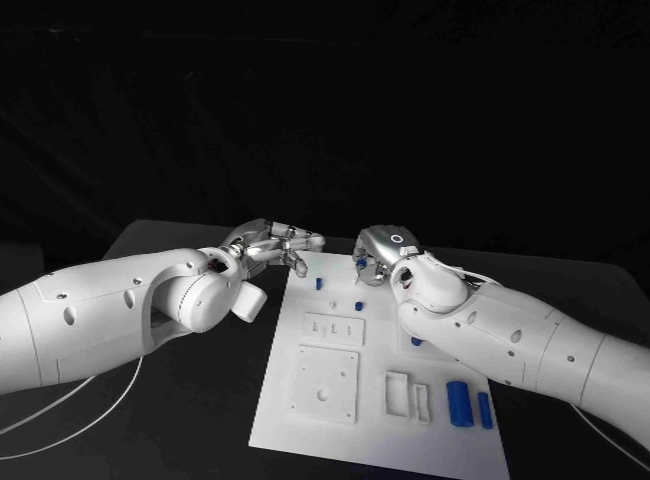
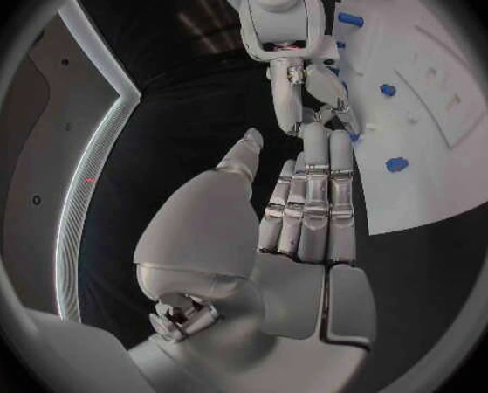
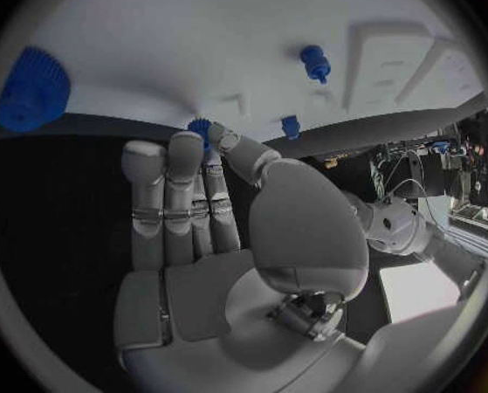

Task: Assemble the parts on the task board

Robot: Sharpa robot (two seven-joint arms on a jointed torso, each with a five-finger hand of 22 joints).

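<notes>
Parts: two blue cylinders lying together.

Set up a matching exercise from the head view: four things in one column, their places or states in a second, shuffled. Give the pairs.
Things:
1. left hand
2. right hand
3. two blue cylinders
4. task board

Places or states:
A. lying side by side at the board's near right corner
B. white plate in the middle of the black table
C. just off the board's far left corner, fingers straight
D. over the board's far edge, by small blue parts

Pairs: 1-C, 2-D, 3-A, 4-B
</notes>
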